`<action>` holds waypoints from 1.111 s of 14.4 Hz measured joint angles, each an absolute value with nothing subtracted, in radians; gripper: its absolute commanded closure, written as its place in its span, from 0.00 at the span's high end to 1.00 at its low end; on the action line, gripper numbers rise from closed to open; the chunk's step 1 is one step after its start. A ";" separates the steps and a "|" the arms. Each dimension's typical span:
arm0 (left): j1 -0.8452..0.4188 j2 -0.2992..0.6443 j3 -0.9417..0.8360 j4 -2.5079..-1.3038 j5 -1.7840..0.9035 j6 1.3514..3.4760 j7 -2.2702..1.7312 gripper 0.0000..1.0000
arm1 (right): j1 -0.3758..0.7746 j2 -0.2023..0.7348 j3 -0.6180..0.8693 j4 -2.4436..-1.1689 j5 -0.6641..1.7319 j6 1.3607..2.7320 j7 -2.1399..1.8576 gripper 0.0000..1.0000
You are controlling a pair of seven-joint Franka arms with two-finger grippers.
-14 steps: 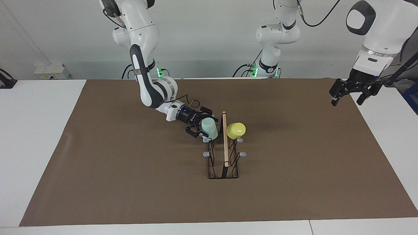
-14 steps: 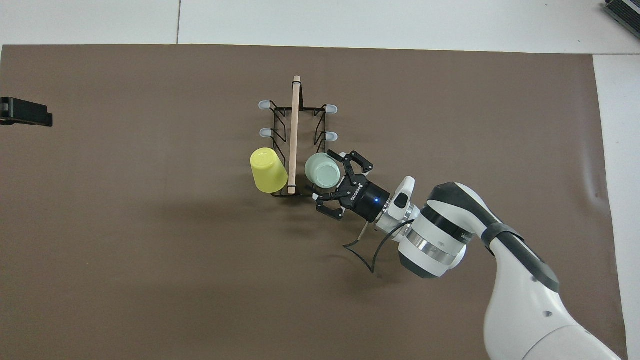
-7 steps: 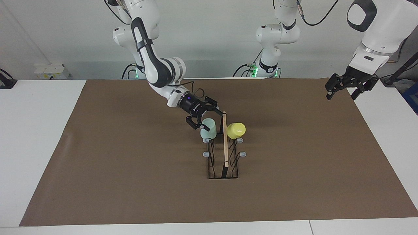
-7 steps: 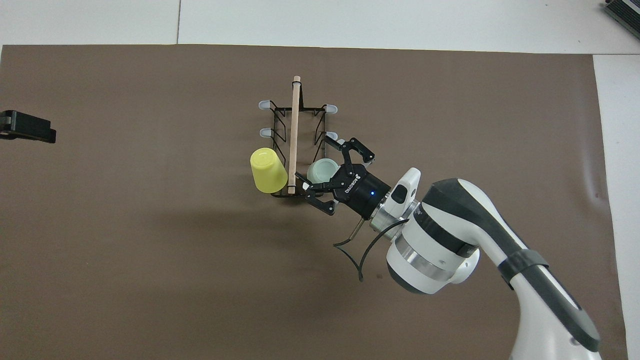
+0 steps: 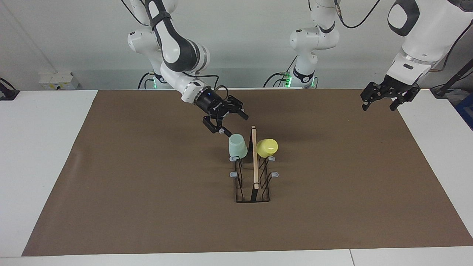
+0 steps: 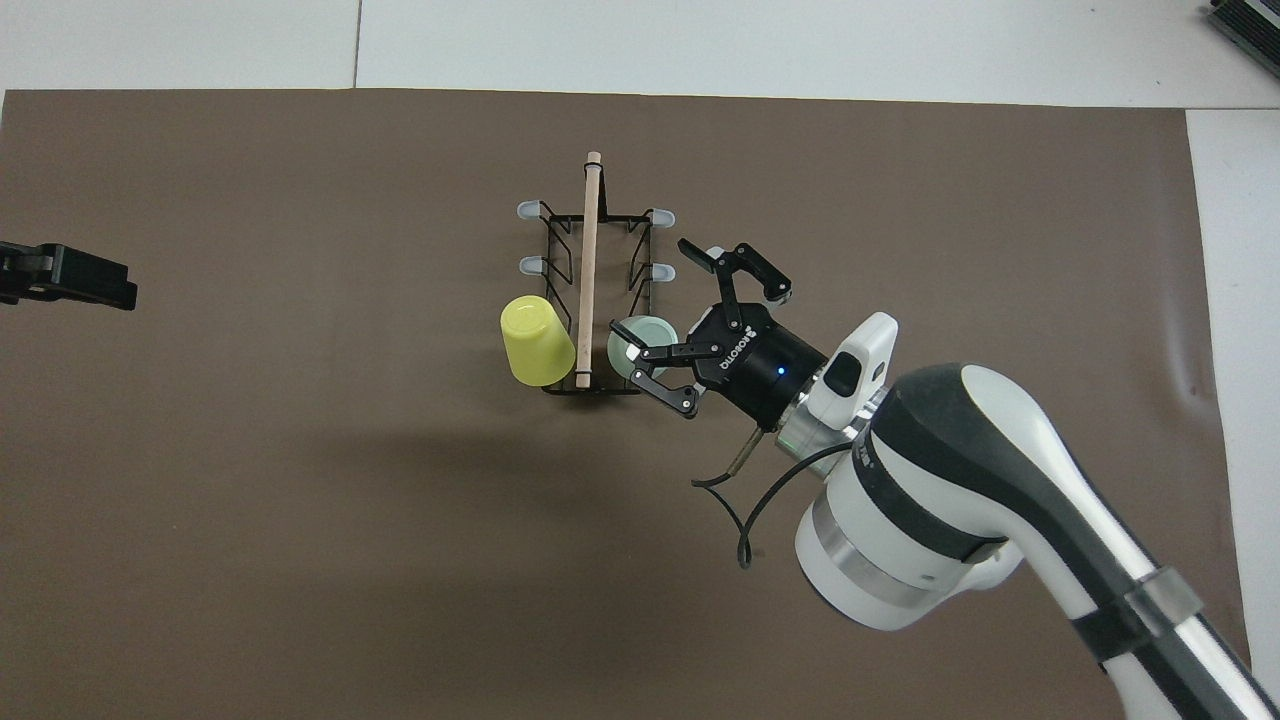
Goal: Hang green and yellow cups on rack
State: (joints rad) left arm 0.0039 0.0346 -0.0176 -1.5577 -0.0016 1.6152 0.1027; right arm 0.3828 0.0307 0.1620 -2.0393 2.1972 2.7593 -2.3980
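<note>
"ROBOTIQ" brand on right hand [image 6: 706, 321] body.

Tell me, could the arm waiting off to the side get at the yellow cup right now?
Probably yes. The left gripper hangs open over the mat's edge, and the yellow cup sits on the rack prong facing that arm's end. Nothing stands between them; the right gripper is above the green cup.

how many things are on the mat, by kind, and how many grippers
cups: 2, the green cup and the yellow cup, both upside down on prongs at the rack's robot end
racks: 1, the rack
grippers: 2, the right gripper with jaws open above the green cup, the left gripper waiting open over the mat's edge
total: 5
</note>
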 measured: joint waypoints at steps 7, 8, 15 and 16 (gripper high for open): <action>0.003 -0.017 -0.027 -1.644 0.000 1.616 0.102 1.00 | 0.296 -0.003 0.159 -2.042 1.817 2.760 -2.329 1.00; 0.003 -0.018 -0.029 -1.644 0.001 1.622 0.102 1.00 | 0.268 -0.003 0.158 -2.042 1.753 2.731 -2.324 1.00; -0.010 -0.019 -0.034 -1.633 0.008 1.640 0.102 1.00 | -0.046 -0.005 0.146 -1.985 1.071 2.244 -1.996 1.00; -0.016 -0.019 -0.035 -1.631 0.008 1.640 0.102 1.00 | -0.093 -0.007 0.145 -1.959 0.983 2.174 -1.948 1.00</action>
